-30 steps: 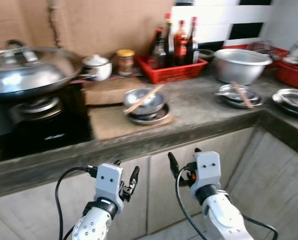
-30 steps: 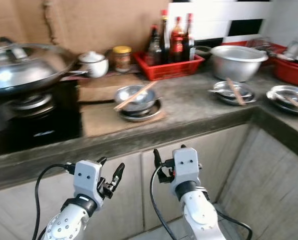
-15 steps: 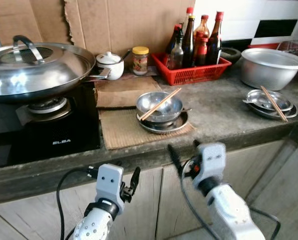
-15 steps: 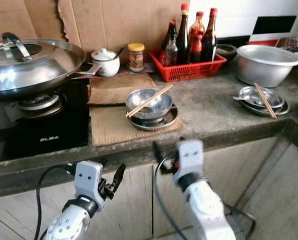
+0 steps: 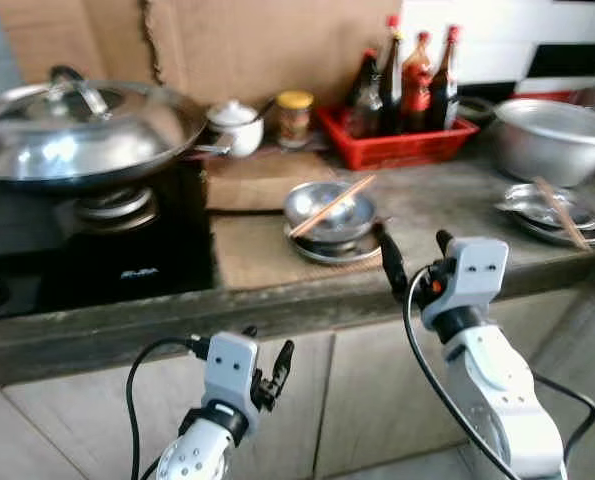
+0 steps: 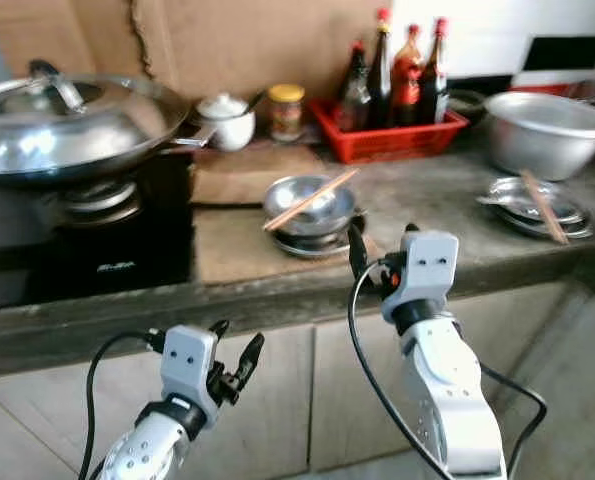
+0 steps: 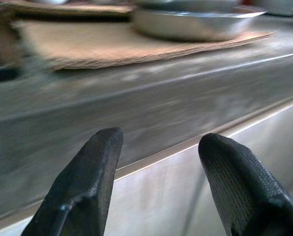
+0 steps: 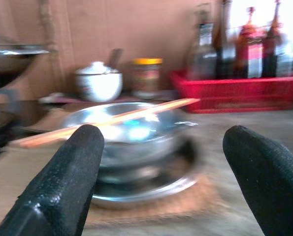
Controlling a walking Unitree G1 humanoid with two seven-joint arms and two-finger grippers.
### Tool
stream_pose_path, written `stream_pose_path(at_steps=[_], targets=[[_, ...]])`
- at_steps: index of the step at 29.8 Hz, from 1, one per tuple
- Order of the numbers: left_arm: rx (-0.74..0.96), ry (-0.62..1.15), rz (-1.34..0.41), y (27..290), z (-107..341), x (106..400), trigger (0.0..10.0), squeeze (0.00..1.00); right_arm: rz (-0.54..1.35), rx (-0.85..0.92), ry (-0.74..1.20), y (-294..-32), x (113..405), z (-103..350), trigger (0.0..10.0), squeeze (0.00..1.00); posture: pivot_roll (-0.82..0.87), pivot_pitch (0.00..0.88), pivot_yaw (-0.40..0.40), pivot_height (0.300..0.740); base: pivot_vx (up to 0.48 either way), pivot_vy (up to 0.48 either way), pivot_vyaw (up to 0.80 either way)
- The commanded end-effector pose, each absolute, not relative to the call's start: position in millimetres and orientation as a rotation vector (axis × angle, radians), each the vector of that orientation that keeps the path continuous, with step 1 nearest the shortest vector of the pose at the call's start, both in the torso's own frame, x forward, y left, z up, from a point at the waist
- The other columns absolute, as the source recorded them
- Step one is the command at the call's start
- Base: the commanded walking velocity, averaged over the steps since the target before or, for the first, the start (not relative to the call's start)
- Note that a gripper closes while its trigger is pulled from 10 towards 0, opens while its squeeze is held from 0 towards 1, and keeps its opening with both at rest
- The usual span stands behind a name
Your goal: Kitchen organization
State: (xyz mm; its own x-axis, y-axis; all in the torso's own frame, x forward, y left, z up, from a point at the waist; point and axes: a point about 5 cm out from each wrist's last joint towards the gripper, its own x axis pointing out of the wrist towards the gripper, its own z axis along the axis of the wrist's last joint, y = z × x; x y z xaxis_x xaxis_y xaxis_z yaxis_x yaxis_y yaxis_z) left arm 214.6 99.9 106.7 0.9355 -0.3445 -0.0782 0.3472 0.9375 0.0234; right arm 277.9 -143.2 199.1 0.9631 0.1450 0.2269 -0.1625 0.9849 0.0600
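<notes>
I have the right gripper (image 5: 415,262) raised to counter height, its two black fingers spread wide, at the front edge of the countertop (image 5: 447,205) and just short of the steel bowl (image 5: 329,206). Nothing sits between the fingers. The bowl rests in a shallow steel plate (image 5: 327,247) on a brown mat (image 5: 252,250), and a pair of chopsticks (image 5: 332,192) lies tilted across the bowl's rim. In the right wrist view the bowl (image 8: 129,130) sits between the two fingertips (image 8: 62,179), beyond them and untouched.

The left gripper (image 5: 269,363) hangs low in front of the cabinet doors — fingers apart, empty. Its wrist view looks at the counter's front edge from close up.

Behind the bowl: a red basket (image 5: 397,140) with dark bottles, a yellow-lidded jar (image 5: 294,117) and a white lidded pot (image 5: 237,128). On my left a lidded wok (image 5: 82,135) sits on the black stove (image 5: 117,265). On my right stand a large steel basin (image 5: 552,135) and a stack of steel plates (image 5: 552,210) with chopsticks across it.
</notes>
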Motion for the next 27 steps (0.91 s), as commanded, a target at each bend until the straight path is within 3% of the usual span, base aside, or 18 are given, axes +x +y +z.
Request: stream_pose_path(at_steps=[1, 9, 14, 19, 27], targets=[[0.033, 0.065, -0.363, 98, 109, 214, 10.0, 0.0, 0.128, 0.08, -0.273, -149, 281, 216, 10.0, 0.0, 0.04, 0.0, -0.034, 0.74, 0.0, 0.0, 0.0], [0.03, 0.066, -0.366, 97, 109, 214, 10.0, 0.0, 0.092, 0.054, -0.291, -154, 303, 243, 10.0, 0.0, 0.04, 0.0, -0.035, 0.74, 0.0, 0.0, 0.0], [0.022, 0.052, -0.359, 97, 112, 216, 10.0, 0.0, 0.028, 0.015, -0.193, -143, 328, 256, 10.0, 0.0, 0.04, 0.0, -0.037, 0.74, 0.0, 0.0, 0.0], [0.025, 0.039, -0.357, 96, 115, 218, 10.0, 0.0, 0.22, 0.024, -0.057, -118, 347, 264, 10.0, 0.0, 0.06, 0.0, -0.053, 0.74, 0.0, 0.0, 0.0], [0.03, 0.038, -0.338, 99, 115, 217, 10.0, 0.0, 0.205, -0.048, -0.118, -114, 359, 284, 10.0, 0.0, 0.07, 0.0, -0.073, 0.74, 0.0, 0.0, 0.0]])
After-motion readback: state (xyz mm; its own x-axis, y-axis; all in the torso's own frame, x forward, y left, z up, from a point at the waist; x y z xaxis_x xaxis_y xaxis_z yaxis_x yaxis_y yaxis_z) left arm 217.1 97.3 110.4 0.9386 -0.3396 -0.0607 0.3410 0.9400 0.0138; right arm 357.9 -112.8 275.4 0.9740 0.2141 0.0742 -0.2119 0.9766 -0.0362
